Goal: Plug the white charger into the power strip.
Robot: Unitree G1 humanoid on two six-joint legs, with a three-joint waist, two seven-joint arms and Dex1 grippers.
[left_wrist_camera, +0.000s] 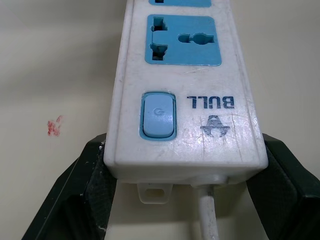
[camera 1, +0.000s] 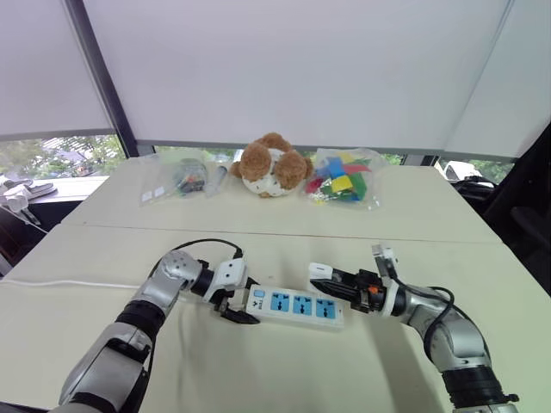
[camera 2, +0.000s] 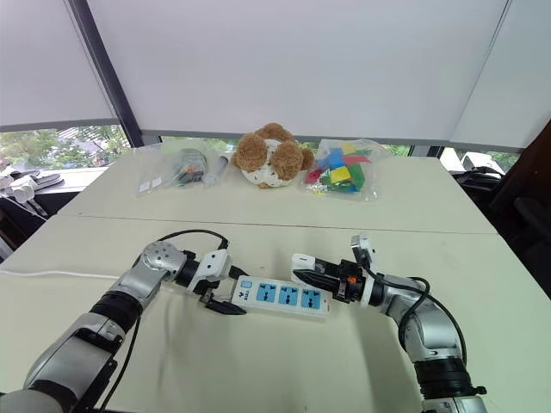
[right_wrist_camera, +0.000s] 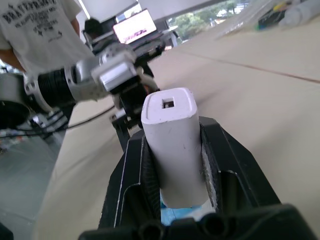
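The power strip [camera 1: 297, 305] is a white bar with three blue sockets, lying flat on the beige table [camera 1: 258, 361]. My left gripper [camera 1: 237, 305] is shut on its switch end. In the left wrist view the black fingers [left_wrist_camera: 92, 172] press both sides of the strip [left_wrist_camera: 185, 100], next to the blue switch [left_wrist_camera: 159, 116] and the cord outlet. My right gripper [camera 1: 331, 282] is shut on the white charger [camera 1: 320, 269]. It holds the charger just above the strip's far end, pointing toward the left arm. The right wrist view shows the charger [right_wrist_camera: 172, 135] clamped between both fingers.
At the back of the table sit a brown-and-white plush toy [camera 1: 269, 165], a bag of colourful blocks [camera 1: 344, 179] and a bag of small items [camera 1: 185, 176]. The strip's white cord [camera 1: 86, 284] trails off to the left. A person in a white T-shirt [right_wrist_camera: 45, 30] stands off to my left, beyond the left arm.
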